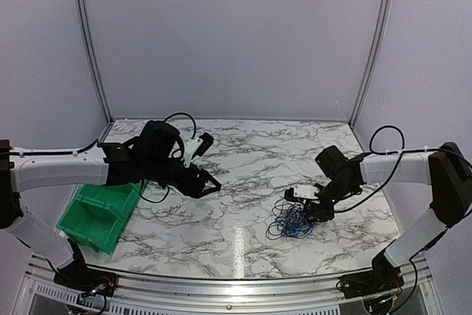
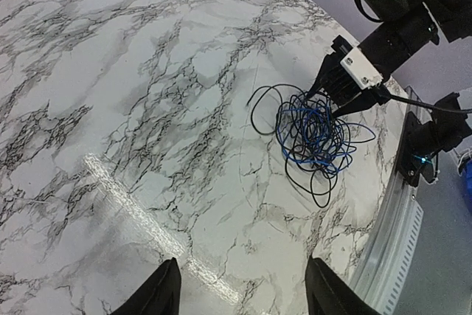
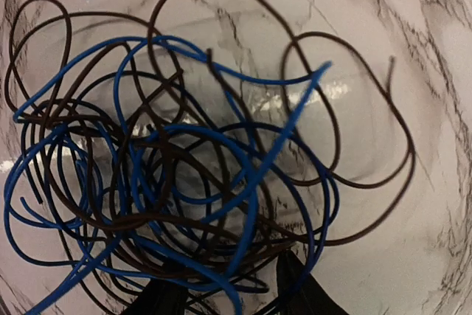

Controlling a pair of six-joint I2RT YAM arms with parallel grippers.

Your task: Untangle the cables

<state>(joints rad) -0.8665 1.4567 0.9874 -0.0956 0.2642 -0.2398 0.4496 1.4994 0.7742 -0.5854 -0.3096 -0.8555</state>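
A tangle of blue cable (image 3: 289, 79) and black cable (image 3: 369, 181) lies on the marble table at the right (image 1: 291, 222); it also shows in the left wrist view (image 2: 313, 134). My right gripper (image 1: 313, 212) is down at the tangle's far edge, and it shows in the left wrist view too (image 2: 345, 95). Its jaws stand apart with several strands lying between and over them (image 3: 232, 294). My left gripper (image 1: 209, 183) is open and empty, held above the bare table left of centre (image 2: 240, 287), well away from the tangle.
A green bin (image 1: 96, 215) stands at the table's front left under my left arm. The metal rail (image 1: 236, 289) runs along the near edge. White walls close in the back and sides.
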